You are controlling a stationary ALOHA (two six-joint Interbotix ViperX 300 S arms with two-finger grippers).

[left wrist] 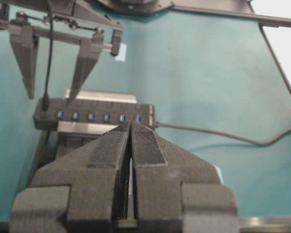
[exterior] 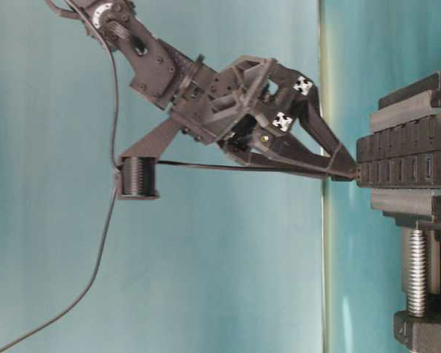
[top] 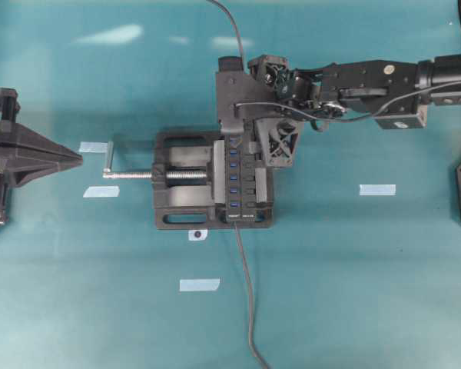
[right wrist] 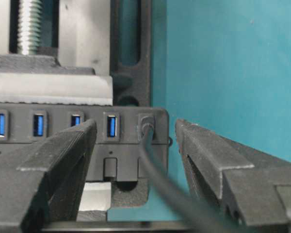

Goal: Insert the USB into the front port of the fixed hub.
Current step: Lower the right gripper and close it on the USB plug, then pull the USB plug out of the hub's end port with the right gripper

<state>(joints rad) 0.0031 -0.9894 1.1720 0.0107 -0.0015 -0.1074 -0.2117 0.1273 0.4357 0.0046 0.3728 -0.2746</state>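
1. Fingers of the black left gripper are pressed together with nothing between them; in the overhead view it rests at the far left edge, tips pointing toward the vise and well apart from it.
2. Strips of pale blue tape lie on the teal surface just right of those tips, above and below a silver screw crank.
3. That crank leads into a bulky black vise with a threaded silver screw, standing near the middle of the surface.
4. Clamped in the vise is the fixed hub, a long narrow black bar with a row of blue sockets and small black buttons; a dark cable leaves its near end and runs off the bottom of the view.
5. At the hub's far end sits the USB, a small black rectangular plug with a thin dark-grey cable, seated in the end socket beside the last blue socket.
6. Fingers of the black right gripper stand wide apart on either side of the plug and its cable, touching neither in the right wrist view; its arm reaches in from the right.
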